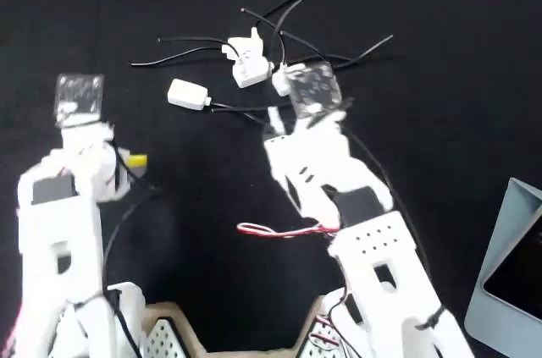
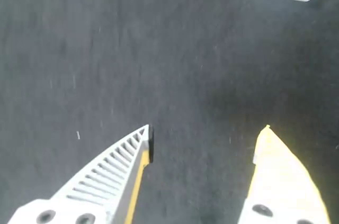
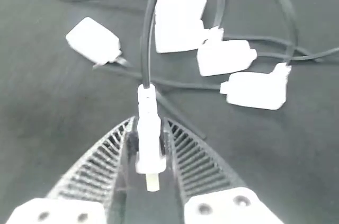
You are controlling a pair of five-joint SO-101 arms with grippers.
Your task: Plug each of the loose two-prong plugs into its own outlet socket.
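Closest to the lens in the right wrist view, the right gripper [image 3: 148,123] is pinching a slim white plug [image 3: 148,147] between its ribbed fingers [image 3: 106,166]. That plug is lying lengthwise along the fingers. Its stubby tip is pointing back toward the wrist, and its black cord [image 3: 148,33] is running straight out of the far end, away from the arm. Beyond it, a lone white block [image 3: 92,41] is lying apart on the black bench [image 3: 42,102], while three more white pieces [image 3: 225,57] are sitting bunched among crossing cords.

The left gripper [image 2: 207,128] is hovering over bare bench, holding nothing. Its fingers are standing wide apart, one ribbed [image 2: 116,171] and one yellow [image 2: 280,171].

In the high view, the right arm [image 1: 318,163] is pointing toward the upper centre of the frame, where the white pieces are clustering with black cords fanning outward. The lone white block is sitting just left of that cluster. The left arm [image 1: 59,206] is standing at the frame's left side. A red-and-white wire [image 1: 275,231] is trailing across the bench at lower centre, and a grey-blue box [image 1: 508,282] is showing at the lower right edge.
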